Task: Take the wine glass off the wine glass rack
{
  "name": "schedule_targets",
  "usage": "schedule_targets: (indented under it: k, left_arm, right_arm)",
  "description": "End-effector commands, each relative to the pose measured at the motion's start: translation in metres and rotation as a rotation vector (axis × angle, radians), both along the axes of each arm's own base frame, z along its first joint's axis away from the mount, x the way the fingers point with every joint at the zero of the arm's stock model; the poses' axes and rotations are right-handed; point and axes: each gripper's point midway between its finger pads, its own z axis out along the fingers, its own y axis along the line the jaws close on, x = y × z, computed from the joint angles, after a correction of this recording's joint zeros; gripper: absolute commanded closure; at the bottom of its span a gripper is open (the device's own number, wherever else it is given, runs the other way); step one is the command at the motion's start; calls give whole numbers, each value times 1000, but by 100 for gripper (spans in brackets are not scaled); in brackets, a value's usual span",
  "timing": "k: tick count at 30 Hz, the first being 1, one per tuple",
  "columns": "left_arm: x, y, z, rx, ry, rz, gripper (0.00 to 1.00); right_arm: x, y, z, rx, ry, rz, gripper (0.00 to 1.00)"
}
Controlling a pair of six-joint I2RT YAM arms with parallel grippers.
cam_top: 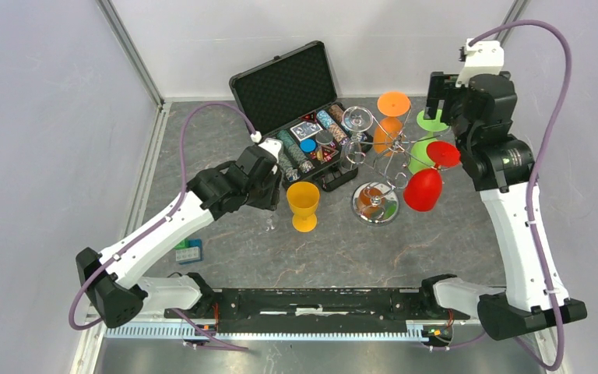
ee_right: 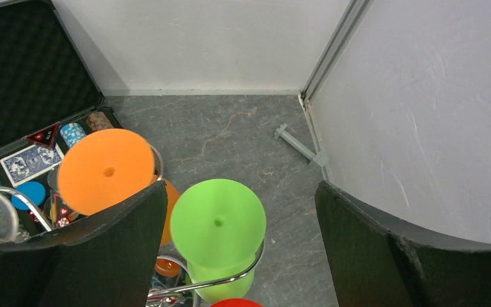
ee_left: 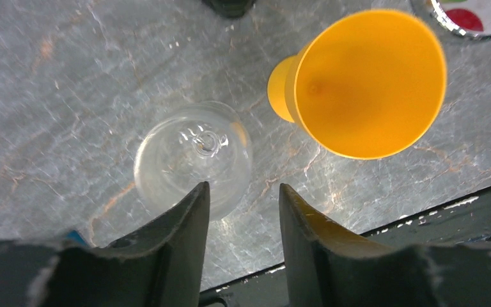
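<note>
The left gripper [ee_left: 243, 187] is hovering over the near left part of the table [cam_top: 335, 257], pointing down. Its jaws are standing apart, pinching nothing. The clear wine glass [ee_left: 192, 153] is standing on the table directly below, off the rack. Seen from above, its round outline is lying just beyond the fingertips, with its edge passing under the left finger [ee_left: 185, 217]. I cannot tell whether that finger is touching the glass. I also cannot tell which way up the glass is standing. A yellow goblet [ee_left: 371, 83] is standing upright just to the right of it, apart from it.

The wine glass rack [cam_top: 375, 204] is sitting to the right of the goblet, its mirrored disc base resting on the table. An orange glass [cam_top: 389, 128], a green glass [ee_right: 217, 224] and a red glass [cam_top: 423, 189] are hanging upside down from its hook arms. Another clear glass [cam_top: 356, 121] is hanging on its far left side.

The right gripper [ee_right: 241, 185] is hanging above the far right side of the rack. Its jaws are spread wide and gripping nothing, and the green glass's foot is showing between them from below.

An open black chip case [cam_top: 280, 93] is lying at the far left, just beside the rack.
</note>
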Motion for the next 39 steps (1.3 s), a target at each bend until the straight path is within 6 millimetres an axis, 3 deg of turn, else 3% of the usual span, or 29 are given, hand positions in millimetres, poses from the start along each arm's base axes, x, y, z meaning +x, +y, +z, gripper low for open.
schedule_targets:
  k: [1,6,12,18,24,29,34,39]
  left_arm:
    - [14,3,34,-13,-103,-26,44]
    - [17,10,52,-28,-151,2,33]
    - [14,16,92,-112,-255,8,1]
    - [13,17,115,-178,-323,11,0]
    - [8,12,111,-216,-317,-10,0]
    - [5,10,108,-222,-308,-25,0]
    - [4,10,108,-225,-311,-27,0]
    - [4,10,108,-228,-310,-29,0]
  right_arm:
    - [-4,0,8,124,-43,63,11]
    - [-12,-19,4,161,-48,6,11]
    - [-33,-35,-16,252,-24,-44,10]
    - [-52,-42,-21,386,-68,-78,9]
    - [-63,-25,-36,597,-117,-55,9]
    - [-69,-20,-51,745,-184,-74,16]
    - [-76,-29,-52,776,-222,-132,23]
    - [-79,-30,-66,824,-219,-166,35]
